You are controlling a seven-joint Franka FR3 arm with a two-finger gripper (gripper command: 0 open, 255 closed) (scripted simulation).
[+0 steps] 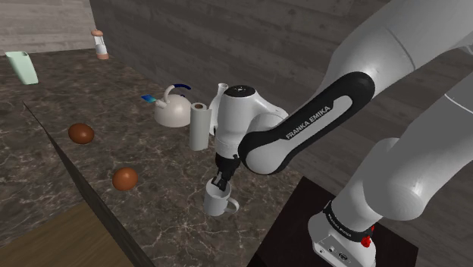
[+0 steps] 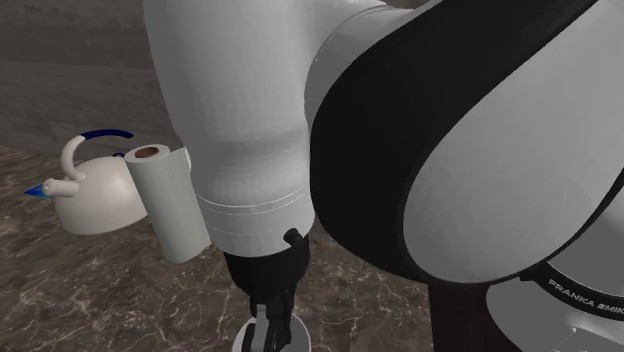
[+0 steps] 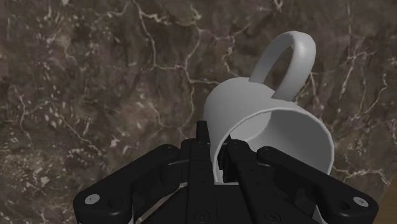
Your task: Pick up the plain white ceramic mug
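Fingers apparently clamping one white mug by rim; two brown balls, one kettle.

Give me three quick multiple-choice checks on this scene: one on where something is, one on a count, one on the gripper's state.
1. The paper towel roll stands:
A) beside the kettle
B) on the floor
C) on the robot's stand

2. Brown round objects lying on the countertop:
A) one
B) two
C) four

3. Relative to the white mug, the gripper is:
A) open, high above it
B) shut on its wall
C) open, off to one side

Answers:
1 A: the shoulder view shows the roll and the kettle side by side.
2 B: two lie apart near the counter's edge.
3 B: the wrist view shows the rim wall clasped in the gripper.
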